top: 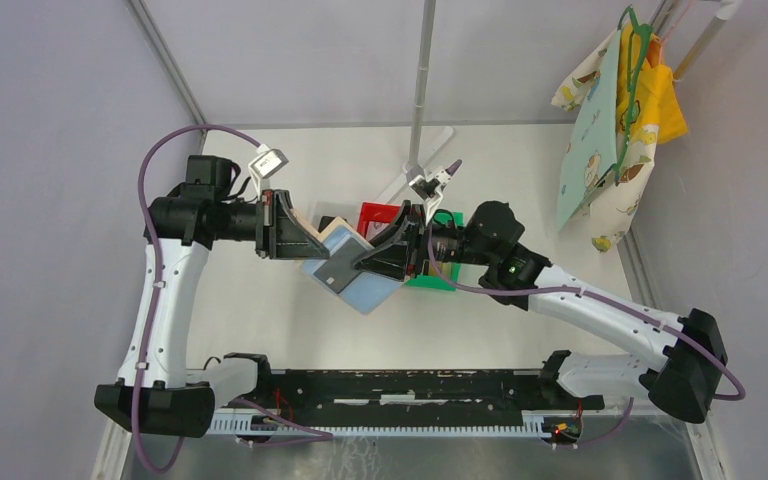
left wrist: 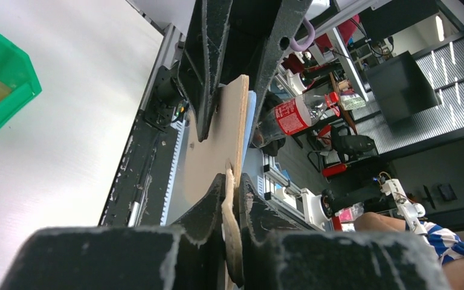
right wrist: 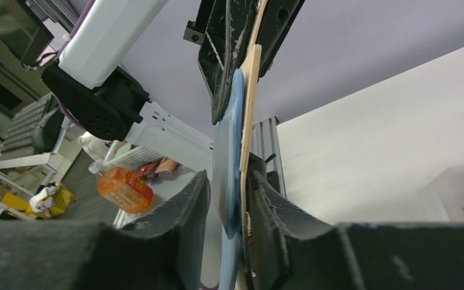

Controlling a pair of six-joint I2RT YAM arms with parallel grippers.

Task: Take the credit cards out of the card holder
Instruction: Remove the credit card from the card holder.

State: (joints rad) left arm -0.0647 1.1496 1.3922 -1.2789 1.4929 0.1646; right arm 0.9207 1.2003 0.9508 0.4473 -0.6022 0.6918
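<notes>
Card holder: held open in the air between the two arms, above the table and just in front of the bins; tan outer face away from the top camera, light blue inner face towards it.
Left gripper: clenched on the tan flap at the holder's left edge; the flap runs edge-on between the pads.
Tan flap: soft and thin, and it bows slightly between the grips. Judged light and limp, so it needs a second support or it will likely fold.
Credit cards: none seen clear of the holder. A grey rectangle lies on the blue face, possibly a card in its pocket; whether it is one cannot be told.
Handling, judged: cards are stiff, smooth and light, likely slippery to the pads. Best pinched at an exposed short edge and drawn along the pocket, not levered.
Right gripper: jaws straddle the holder's right edge, one touching the tan side, a sliver of gap on the blue side; it reads as released.
Red bin, green bin: on the table behind the right gripper.
</notes>
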